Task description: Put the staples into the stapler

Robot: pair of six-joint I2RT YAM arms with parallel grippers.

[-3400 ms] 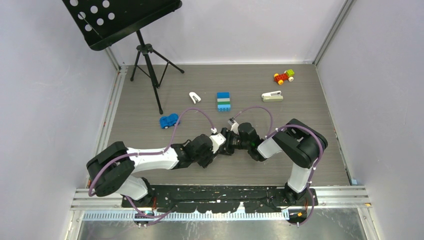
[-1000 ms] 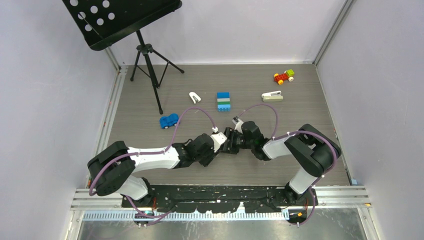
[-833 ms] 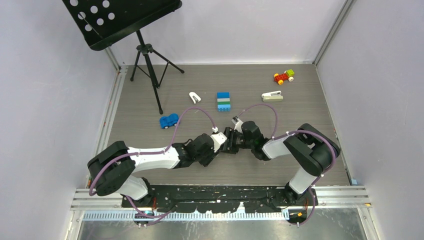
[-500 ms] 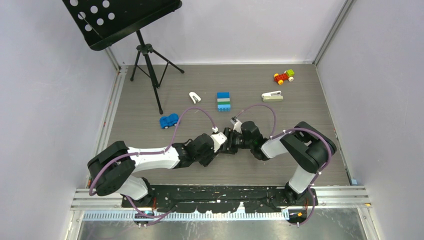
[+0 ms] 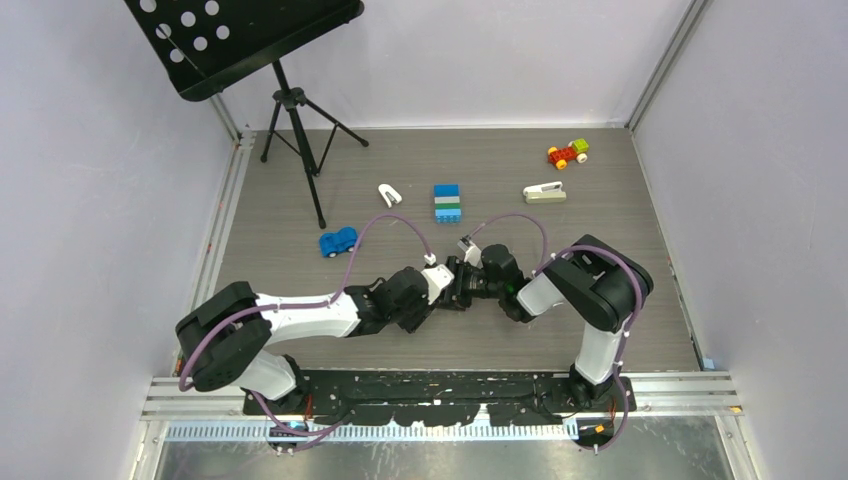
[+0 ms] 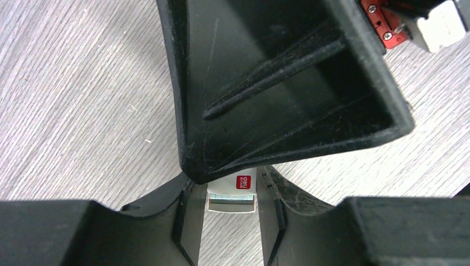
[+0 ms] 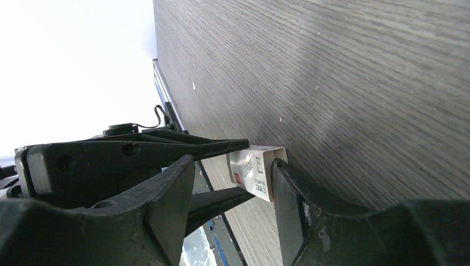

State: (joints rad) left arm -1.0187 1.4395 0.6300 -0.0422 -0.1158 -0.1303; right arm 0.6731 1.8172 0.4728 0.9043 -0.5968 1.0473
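**A mid-air handover that rewards patience**

The left gripper (image 6: pixel 228 184) is clamped on the staple box (image 7: pixel 252 173) and holds it just off the table (image 5: pixel 620 250), in front of the arm bases. The right gripper (image 7: pixel 231 166) straddles the same box with its jaws apart. One pad touches the box's side and the other stands clear, with the left fingers between. The staples (image 6: pixel 230 201) show as a silvery edge at the end of the box.

As I judge it, the strip has to be drawn out here. The right jaws should close on the metal rather than the cardboard, then pull straight along the box (a skewed tug could snap or spill the strip). The stapler (image 5: pixel 544 192) lies well apart, toward the far right.

The table is grey wood-grain, walled in pale lilac. Also on it are a music stand (image 5: pixel 240 40), a blue toy car (image 5: pixel 338 241), a white clip (image 5: pixel 389 195), a brick stack (image 5: pixel 447 203) and a red-and-yellow toy vehicle (image 5: pixel 567 153).
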